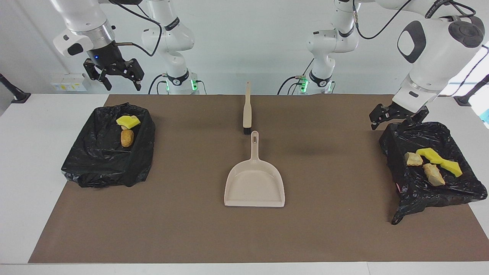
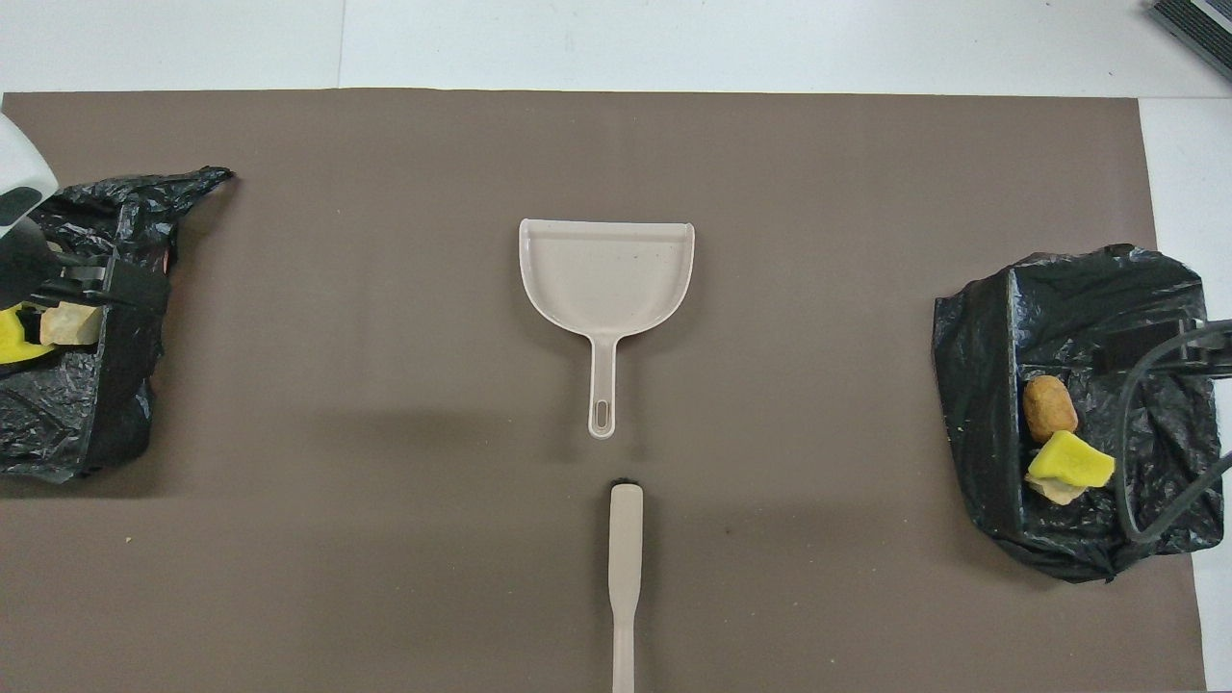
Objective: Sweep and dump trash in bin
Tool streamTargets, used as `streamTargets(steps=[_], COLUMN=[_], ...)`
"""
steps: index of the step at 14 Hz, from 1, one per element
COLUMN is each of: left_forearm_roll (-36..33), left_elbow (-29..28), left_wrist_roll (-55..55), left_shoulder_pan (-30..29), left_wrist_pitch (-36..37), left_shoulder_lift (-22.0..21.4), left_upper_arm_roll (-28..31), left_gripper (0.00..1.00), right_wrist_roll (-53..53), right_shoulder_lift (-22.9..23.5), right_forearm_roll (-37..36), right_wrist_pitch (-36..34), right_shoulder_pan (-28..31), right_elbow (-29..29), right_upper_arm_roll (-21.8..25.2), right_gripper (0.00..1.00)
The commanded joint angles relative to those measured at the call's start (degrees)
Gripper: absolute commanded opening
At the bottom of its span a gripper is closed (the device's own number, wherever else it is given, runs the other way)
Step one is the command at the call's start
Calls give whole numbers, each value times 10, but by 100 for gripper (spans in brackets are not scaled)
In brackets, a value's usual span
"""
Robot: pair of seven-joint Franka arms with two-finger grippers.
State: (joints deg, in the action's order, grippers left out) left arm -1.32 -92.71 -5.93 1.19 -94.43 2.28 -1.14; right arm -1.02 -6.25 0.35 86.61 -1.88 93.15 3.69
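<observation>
On the brown matte mat [image 1: 183, 229] covering the white surface [image 1: 34, 160], a smooth beige plastic dustpan [image 1: 255, 187] lies flat, its slim handle pointing at the matching brush [image 1: 247, 109] nearer the robots. Crinkled black bag-lined bins sit at each end: one [image 1: 109, 156] holds a yellow-green sponge wedge and tan lump [image 1: 127, 137], the other [image 1: 428, 168] holds four such trash pieces [image 1: 433, 164]. Left tool [image 1: 397, 114] hangs wide over its bin's edge; right tool [image 1: 113, 74] hangs wide, empty, above the other.
</observation>
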Motion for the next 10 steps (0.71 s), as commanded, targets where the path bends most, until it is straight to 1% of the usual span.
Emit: streamTargets(steps=[1, 4, 7, 10], left_forearm_roll=[1, -2, 8, 14], left_elbow=[-47, -60, -40, -38], left_wrist_roll=[-10, -10, -3, -10], left_shoulder_pan=[2, 16, 10, 9], left_wrist_pitch=[2, 0, -6, -5], left_shoulder_lift=[-38, -47, -37, -36], left_upper_arm_roll=[-9, -10, -10, -9], left_gripper=[100, 100, 100, 100], right_wrist_roll=[4, 5, 4, 5], right_shoulder_lift=[-9, -9, -10, -12], right_forearm_roll=[-3, -1, -3, -4], right_wrist_pitch=[2, 2, 1, -5], right_shoulder_pan=[-2, -1, -1, 2], right_elbow=[11, 11, 11, 12], right_upper_arm_roll=[3, 3, 4, 4], right_gripper=[100, 100, 100, 100])
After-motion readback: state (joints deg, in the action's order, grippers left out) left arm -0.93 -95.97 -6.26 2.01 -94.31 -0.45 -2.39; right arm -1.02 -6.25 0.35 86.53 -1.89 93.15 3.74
